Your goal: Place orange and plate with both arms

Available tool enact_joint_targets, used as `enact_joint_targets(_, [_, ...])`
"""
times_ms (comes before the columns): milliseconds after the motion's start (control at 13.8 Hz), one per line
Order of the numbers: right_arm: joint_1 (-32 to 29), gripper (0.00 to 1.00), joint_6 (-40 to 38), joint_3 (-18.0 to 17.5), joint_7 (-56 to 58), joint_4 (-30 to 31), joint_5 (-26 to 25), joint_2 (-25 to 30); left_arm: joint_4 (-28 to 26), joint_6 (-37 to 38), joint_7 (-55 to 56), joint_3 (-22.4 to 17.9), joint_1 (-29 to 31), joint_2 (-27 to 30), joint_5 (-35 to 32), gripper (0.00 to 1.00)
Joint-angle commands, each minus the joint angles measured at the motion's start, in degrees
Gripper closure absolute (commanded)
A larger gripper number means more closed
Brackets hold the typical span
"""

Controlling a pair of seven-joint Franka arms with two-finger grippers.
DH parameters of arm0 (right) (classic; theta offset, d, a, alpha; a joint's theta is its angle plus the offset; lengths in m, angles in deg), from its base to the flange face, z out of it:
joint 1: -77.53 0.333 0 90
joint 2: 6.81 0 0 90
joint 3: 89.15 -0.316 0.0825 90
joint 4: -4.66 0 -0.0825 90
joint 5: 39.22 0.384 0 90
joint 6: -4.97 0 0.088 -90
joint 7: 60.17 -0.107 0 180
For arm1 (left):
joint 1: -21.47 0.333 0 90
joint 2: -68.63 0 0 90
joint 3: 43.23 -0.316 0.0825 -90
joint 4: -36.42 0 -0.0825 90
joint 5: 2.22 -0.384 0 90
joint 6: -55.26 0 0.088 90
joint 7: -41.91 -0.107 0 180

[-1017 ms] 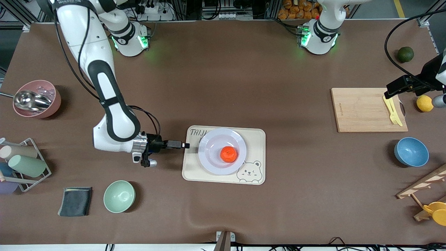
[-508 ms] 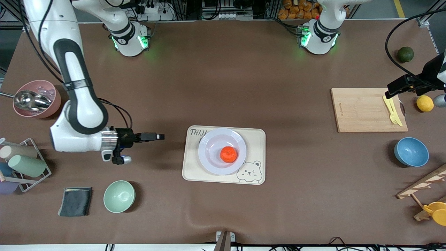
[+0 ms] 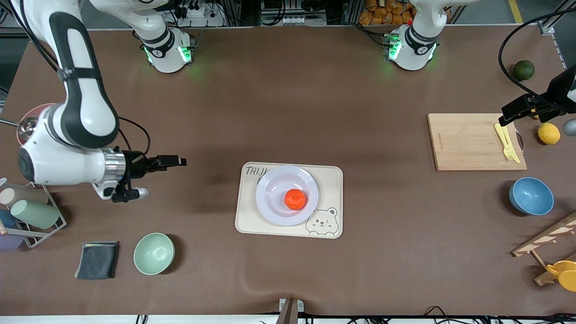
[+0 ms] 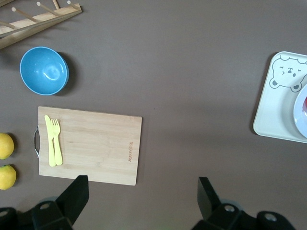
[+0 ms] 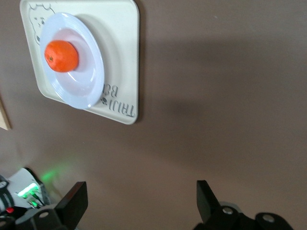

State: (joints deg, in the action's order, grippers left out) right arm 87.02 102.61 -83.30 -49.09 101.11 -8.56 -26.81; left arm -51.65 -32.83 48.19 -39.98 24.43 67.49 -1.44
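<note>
Orange point(image 3: 295, 199) is being carried by the plate point(image 3: 272, 209) on the bear-print tray point(image 3: 332, 180). Both hands, right hand point(image 3: 176, 161) and left hand point(image 3: 510, 116), are being kept apart, holding nothing.

A brown-covered bench point(image 3: 288, 112) carries a cream bear-print tray point(image 3: 333, 180) at its centre, a wooden cutting board point(image 3: 468, 141), lemon point(image 3: 548, 133), dark green fruit point(image 3: 524, 70) and blue bowl point(image 3: 531, 196) toward the left arm's end, and a green bowl point(image 3: 154, 254) and grey cloth point(image 3: 97, 260) toward the right arm's end.
</note>
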Motion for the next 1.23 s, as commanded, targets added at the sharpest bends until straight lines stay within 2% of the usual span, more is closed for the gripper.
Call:
enact_joint_targets(0, [-3.3,0.0,-6.3,-0.8,-1.1,-3.5,-8.0,2.1,0.3,0.8,-0.9,0.4,0.0,0.6,-1.3,0.0])
enact_joint_targets(145, [-3.7,0.0,-10.3,-0.8,-1.1,-7.0,-14.8,2.9,0.2,1.3,-1.0,0.4,0.0,0.6,-1.3,0.0])
enact_joint_targets(290, [-4.0,0.0,-12.6,-0.1,-1.1,-9.2,-18.3,4.3,0.2,1.7,-1.1,0.5,-0.2,0.6,-1.3,0.0])
enact_joint_targets(581, [-4.0,0.0,-15.5,0.4,-1.1,-10.2,-23.2,10.2,0.2,1.8,-0.6,2.1,-1.5,0.7,-1.2,0.0])
enact_joint_targets(871, [-4.0,0.0,-17.7,0.4,-1.1,-10.1,-28.1,17.6,-0.1,1.7,0.0,1.6,-2.4,1.3,-1.1,0.0])
enact_joint_targets(1162, [-4.2,0.0,-19.4,0.7,-1.2,-11.4,-29.4,19.6,-0.1,1.5,1.0,1.2,-3.5,1.9,-1.1,0.0])
